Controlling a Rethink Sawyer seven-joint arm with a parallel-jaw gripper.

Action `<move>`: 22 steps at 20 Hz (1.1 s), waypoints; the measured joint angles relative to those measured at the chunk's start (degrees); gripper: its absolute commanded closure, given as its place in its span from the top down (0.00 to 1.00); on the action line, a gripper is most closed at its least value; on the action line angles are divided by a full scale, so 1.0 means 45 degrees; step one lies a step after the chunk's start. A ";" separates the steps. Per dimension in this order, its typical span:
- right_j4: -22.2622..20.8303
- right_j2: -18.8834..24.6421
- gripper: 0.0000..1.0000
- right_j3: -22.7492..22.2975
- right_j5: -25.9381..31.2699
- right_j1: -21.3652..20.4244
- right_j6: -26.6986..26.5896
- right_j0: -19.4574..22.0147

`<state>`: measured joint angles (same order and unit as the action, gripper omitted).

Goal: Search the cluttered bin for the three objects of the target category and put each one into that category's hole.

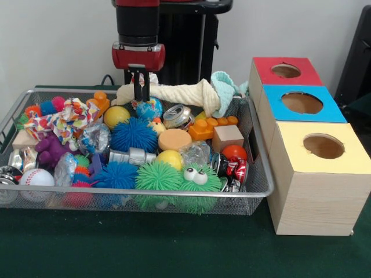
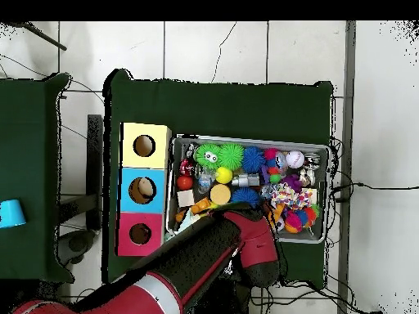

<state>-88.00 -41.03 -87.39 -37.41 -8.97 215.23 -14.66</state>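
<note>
The red and black arm's gripper (image 1: pixel 142 87) hangs at twelve o'clock in the silver wire-mesh bin (image 1: pixel 262 152), fingers seemingly pressed together beside a cream knotted cloth (image 1: pixel 179 94).

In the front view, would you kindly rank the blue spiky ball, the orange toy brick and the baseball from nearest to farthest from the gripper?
Measured from the gripper:
1. Blue spiky ball, just below the tips.
2. Orange toy brick, off to the picture's right.
3. Baseball, in the bin's front corner at the picture's left.

Front camera close, overhead high; both show the bin (image 1: pixel 255 152) (image 2: pixel 175 144).
</note>
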 measured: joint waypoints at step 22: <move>-0.0003 0.0318 1.00 0.0000 0.0000 0.0001 0.0000 -0.0005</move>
<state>-88.01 -39.60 -87.39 -37.41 -8.96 215.23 -14.69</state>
